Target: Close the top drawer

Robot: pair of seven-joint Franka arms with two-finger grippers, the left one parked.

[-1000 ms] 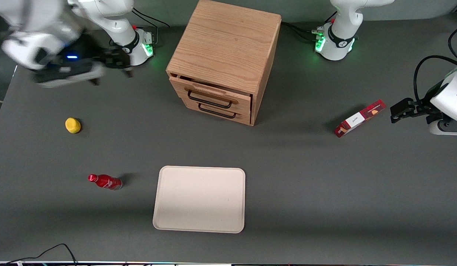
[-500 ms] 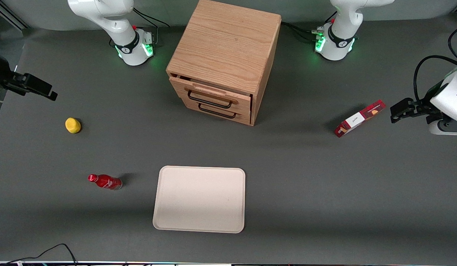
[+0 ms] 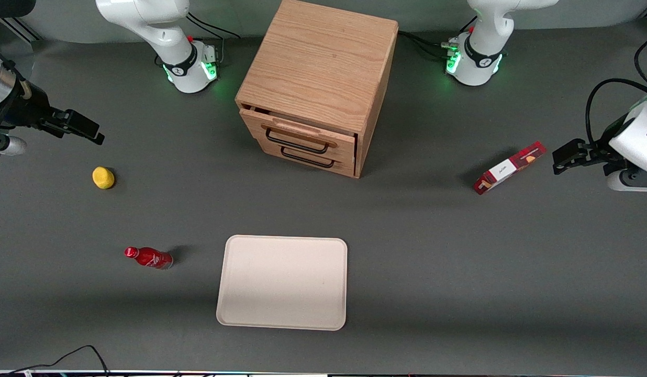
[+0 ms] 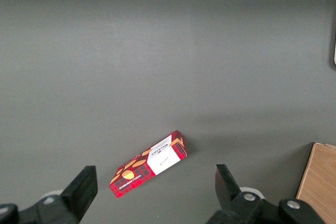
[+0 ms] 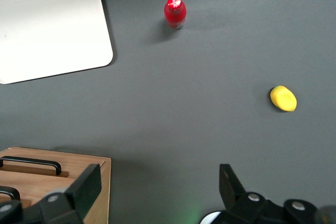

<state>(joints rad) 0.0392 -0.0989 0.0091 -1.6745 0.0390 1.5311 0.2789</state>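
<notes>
The top drawer (image 3: 304, 134) is a light-oak front with a raised wooden strip and a thin black wire handle (image 3: 296, 142). It stands slightly out of the oak cabinet (image 3: 318, 63), with a dark gap showing along its edge. My gripper (image 3: 90, 130) hangs over the table toward the working arm's end, well apart from the cabinet. It is a little farther from the front camera than the lemon (image 3: 103, 177). In the right wrist view the gripper (image 5: 158, 187) is open with only bare table between its fingers (image 5: 89, 186), and a corner of the cabinet (image 5: 79, 182) shows.
A lower drawer front (image 3: 308, 157) with a black handle sits under the top one. A red bottle (image 3: 148, 257) lies nearer the front camera than the lemon. A white tray (image 3: 281, 283) lies in front of the cabinet. A red snack box (image 3: 508, 167) lies toward the parked arm's end.
My arm swung away from the cabinet out to the table's end, then came slightly back toward the cabinet. The drawer and the other objects have not moved.
</notes>
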